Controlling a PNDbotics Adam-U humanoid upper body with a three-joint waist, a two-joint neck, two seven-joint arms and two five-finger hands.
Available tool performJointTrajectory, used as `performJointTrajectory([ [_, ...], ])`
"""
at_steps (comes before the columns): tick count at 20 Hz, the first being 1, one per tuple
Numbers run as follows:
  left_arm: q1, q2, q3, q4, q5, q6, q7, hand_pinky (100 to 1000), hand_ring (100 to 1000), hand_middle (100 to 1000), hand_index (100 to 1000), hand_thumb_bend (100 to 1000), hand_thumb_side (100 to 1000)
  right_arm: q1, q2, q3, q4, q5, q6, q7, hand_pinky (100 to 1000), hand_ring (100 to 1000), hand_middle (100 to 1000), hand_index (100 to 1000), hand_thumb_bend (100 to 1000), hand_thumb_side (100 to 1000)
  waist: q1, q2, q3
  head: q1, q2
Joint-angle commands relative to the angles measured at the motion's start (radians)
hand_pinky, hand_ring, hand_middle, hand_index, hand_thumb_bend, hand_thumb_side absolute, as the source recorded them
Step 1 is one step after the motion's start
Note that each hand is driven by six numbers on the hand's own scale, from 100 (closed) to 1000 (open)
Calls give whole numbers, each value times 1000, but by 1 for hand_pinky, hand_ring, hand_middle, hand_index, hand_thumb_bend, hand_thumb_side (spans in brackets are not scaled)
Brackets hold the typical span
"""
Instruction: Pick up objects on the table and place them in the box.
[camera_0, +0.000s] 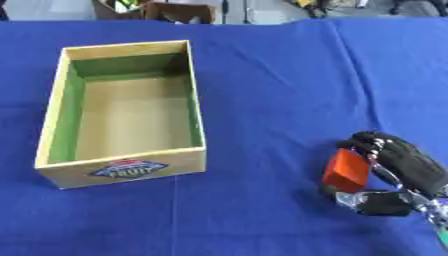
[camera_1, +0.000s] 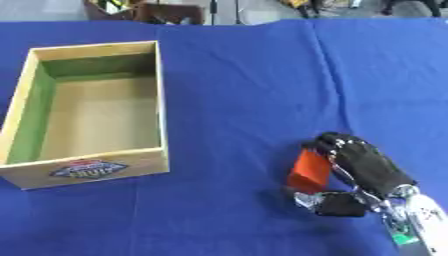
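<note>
Gripping the orange block (camera_0: 346, 170) between curled fingers and thumb, our right hand (camera_0: 394, 172) holds it near the blue tablecloth (camera_0: 262, 100), well apart from the empty wooden box (camera_0: 122, 171) on our left, so we judge a carry leftward comes next.

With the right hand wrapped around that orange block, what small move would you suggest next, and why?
Probably lift the right hand a little, straight up. Its fingers curl over the orange block, with the thumb below it, so the block looks grasped, yet it sits low over the blue cloth. The wooden box stands empty well to the left, and its wall must be cleared first.
</note>
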Motion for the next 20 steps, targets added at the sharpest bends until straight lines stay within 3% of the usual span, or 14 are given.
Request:
performJointTrajectory([
  [1, -4, 7, 2, -19, -5, -1, -4, 295, 346, 437, 514, 100, 999, -2, -10, -19, -22, -5, 25, 3, 836, 873, 726, 875, 560, 1000, 0, -14, 0, -3, -13],
  [9, -4, 5, 1, -19, -17, -7, -7, 295, 347, 438, 514, 100, 997, 7, -6, -38, -22, 1, 72, -14, 829, 867, 714, 870, 551, 1000, 0, -12, -1, -5, -16],
  [20, -3, 2, 2, -19, -19, -5, -8, 296, 347, 439, 513, 100, 998, 13, -7, -33, -22, -8, 51, 36, 824, 863, 680, 860, 506, 967, 1, -9, -2, -7, -15],
])
